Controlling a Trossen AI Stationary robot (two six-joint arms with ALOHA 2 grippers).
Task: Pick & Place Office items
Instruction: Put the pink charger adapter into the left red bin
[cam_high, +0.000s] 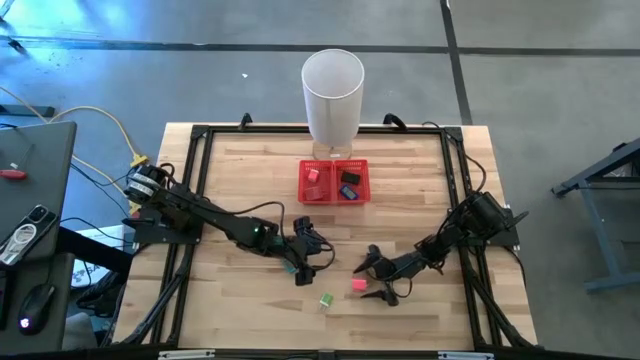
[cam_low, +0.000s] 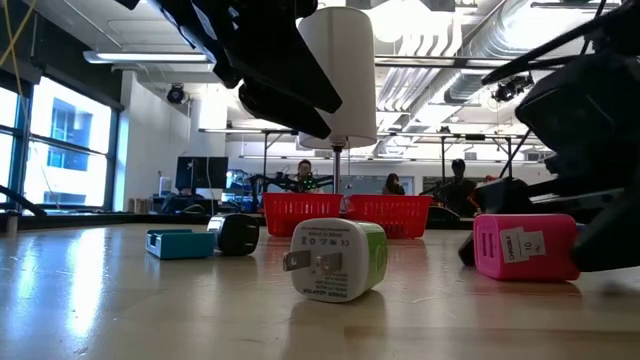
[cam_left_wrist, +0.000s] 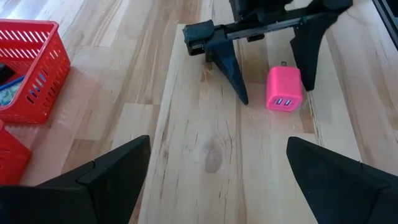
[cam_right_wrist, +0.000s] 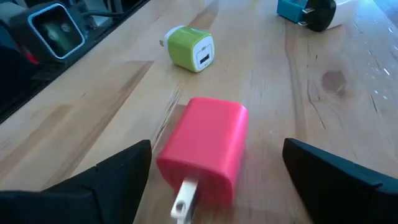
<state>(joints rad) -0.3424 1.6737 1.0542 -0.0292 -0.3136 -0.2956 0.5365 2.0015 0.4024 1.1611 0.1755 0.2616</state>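
Note:
A pink charger block (cam_right_wrist: 205, 149) lies on its side on the table near the front, also seen as the pink block (cam_high: 359, 284). My right gripper (cam_right_wrist: 216, 152) is open, low over the table, with one finger on either side of the pink block and a gap showing at both. My left gripper (cam_left_wrist: 217, 168) is open and hangs above the table left of it (cam_high: 308, 260), holding nothing. A green-white block (cam_high: 326, 299) lies nearer the front edge. A teal piece (cam_low: 180, 243) and a dark piece (cam_low: 238, 233) lie side by side on the table.
The red mesh tray (cam_high: 334, 181) stands at mid-table toward the far edge, with a few small pieces in its two compartments. Behind it is the tall white cylinder bin (cam_high: 333, 95). A black frame (cam_high: 200, 180) runs around the table.

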